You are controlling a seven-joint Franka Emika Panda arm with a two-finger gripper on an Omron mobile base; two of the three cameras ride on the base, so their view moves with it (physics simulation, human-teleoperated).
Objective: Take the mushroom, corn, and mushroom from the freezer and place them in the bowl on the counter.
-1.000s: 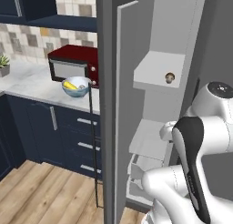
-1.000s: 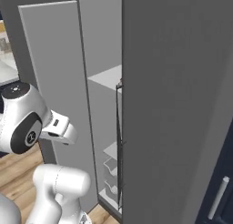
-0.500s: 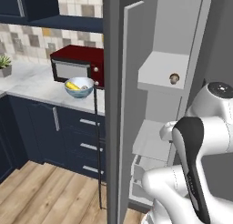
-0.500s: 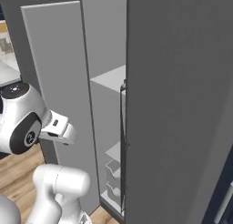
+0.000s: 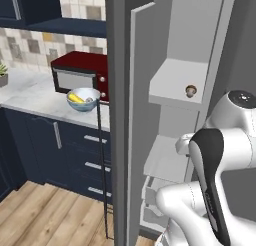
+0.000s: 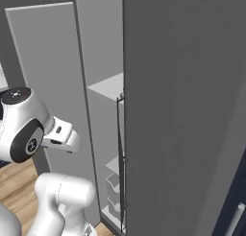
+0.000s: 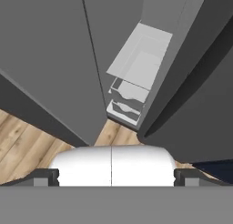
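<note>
A mushroom (image 5: 190, 90) is seen on the open freezer's (image 5: 185, 50) shelf. At nine o'clock from it, the bowl (image 5: 83, 99) holding corn (image 5: 75, 97) is set on the surface (image 5: 30, 95). The end effector (image 7: 111, 175) is spread wide, empty.

Base rolled right, bowl (image 5: 82, 99) and microwave (image 5: 80, 76) nearer the freezer (image 5: 185, 80) door

the freezer (image 5: 172, 65) stands open, pale shelves bared – one small brown mushroom (image 5: 190, 90) sits upright at the front edge of the upper shelf. the corn (image 5: 75, 98) lies in the blue-grey bowl (image 5: 83, 105) on the marbled counter (image 5: 30, 95), before the red microwave.
</note>
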